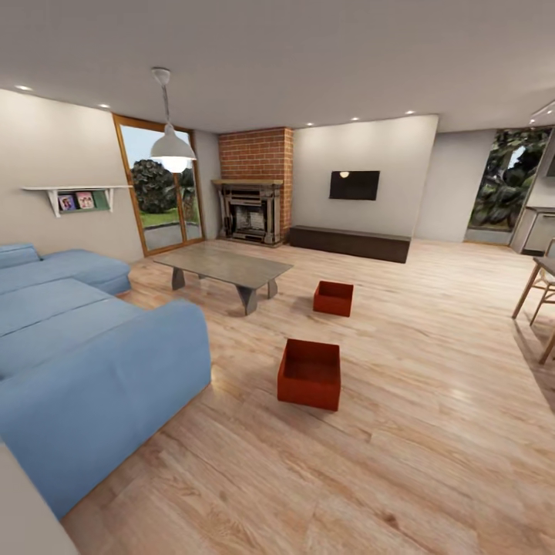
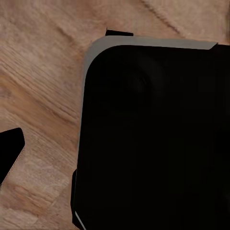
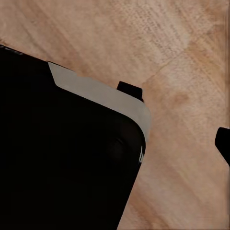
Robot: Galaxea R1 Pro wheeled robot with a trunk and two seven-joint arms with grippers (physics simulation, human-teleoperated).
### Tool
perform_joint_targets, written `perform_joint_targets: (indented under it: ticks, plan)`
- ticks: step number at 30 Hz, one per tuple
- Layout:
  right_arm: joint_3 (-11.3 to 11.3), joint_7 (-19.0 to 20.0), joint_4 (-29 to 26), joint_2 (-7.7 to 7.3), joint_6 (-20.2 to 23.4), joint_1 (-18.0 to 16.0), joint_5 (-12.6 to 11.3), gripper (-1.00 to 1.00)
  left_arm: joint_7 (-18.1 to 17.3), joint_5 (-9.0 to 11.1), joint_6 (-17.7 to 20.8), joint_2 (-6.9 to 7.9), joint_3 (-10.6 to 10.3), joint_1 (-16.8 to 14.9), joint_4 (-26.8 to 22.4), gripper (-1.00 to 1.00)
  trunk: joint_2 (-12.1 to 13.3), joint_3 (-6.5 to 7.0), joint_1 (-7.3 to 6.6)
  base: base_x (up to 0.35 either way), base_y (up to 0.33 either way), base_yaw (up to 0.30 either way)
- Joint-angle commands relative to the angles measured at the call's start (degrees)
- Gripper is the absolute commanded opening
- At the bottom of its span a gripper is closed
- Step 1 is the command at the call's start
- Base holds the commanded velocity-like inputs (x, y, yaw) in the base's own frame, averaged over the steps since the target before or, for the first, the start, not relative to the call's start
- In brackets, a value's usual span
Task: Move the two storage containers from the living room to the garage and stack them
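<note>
Two containers: you are looking at both storage containers, the nearer container (image 1: 310,375) and the farther container (image 1: 334,298), each sitting open side up on the wood-plank floor (image 1: 432,401), well apart from one another.
Where they are lying: the farther one is resting near the low grey table (image 1: 225,267); the nearer one is sitting between that table and you, just off the corner of the blue sofa (image 1: 85,362).
Room: you are still standing in the living room, with one brick fireplace (image 1: 254,186), one long dark cabinet (image 1: 351,243), one wall screen (image 1: 354,185) and one hanging lamp (image 1: 173,146).
Progress: by my judgement you are sitting at the very start; neither box is lifted, none is in the garage, and no stacking is done.
What is remaining: you are facing two pick-ups, the carry to the garage, one set-down and one stack.
Grippers: I cannot tell whether yours are wide or narrow; each wrist camera is showing the robot's dark base (image 2: 153,139) over planks, with a dark tip at the edge.
</note>
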Motion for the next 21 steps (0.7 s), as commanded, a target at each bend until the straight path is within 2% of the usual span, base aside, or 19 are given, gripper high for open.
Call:
perform_joint_targets:
  ticks: [1,21]
  plan:
    - [0.36,0.33,0.15,0.01,-0.33,-0.06,-0.61,1.00,0.01,0.47,-0.12,-0.01,0.01,-0.01,-0.01,1.00,-0.02,-0.05,0.03,0.323,0.000,0.000]
    - [0.31,0.33,0.15,0.07,-0.33,-0.06,-0.91,1.00,0.01,0.47,-0.12,-0.01,0.01,-0.01,-0.01,1.00,-0.02,-0.05,0.03,0.323,0.000,-0.015]
